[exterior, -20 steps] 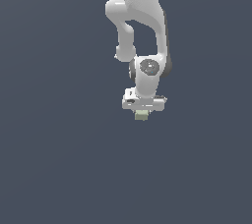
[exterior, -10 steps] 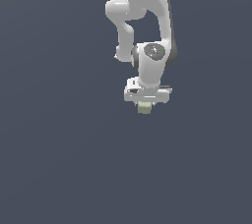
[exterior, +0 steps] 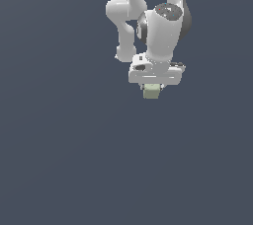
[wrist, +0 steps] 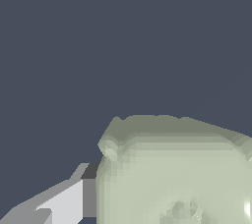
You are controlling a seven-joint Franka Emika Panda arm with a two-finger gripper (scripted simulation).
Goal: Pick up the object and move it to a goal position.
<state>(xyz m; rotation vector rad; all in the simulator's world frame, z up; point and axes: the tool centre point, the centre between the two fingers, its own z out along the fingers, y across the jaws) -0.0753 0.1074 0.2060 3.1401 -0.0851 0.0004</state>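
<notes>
The object (exterior: 151,91) is a small pale grey-green cube hanging just under the white gripper bar in the exterior view, well above the dark floor. My gripper (exterior: 152,91) is shut on it, with the fingers mostly hidden behind the bar and the cube. The wrist view shows the object (wrist: 177,174) very close and large, with one grey-white finger (wrist: 69,201) pressed against its side. No goal marker is visible in either view.
A plain dark grey-blue floor (exterior: 74,160) fills both views. The white arm (exterior: 148,17) reaches down from the top of the exterior view.
The arm has lifted the cube and carried it slightly toward the exterior view's right, and the wrist has turned. The grip has not changed.
</notes>
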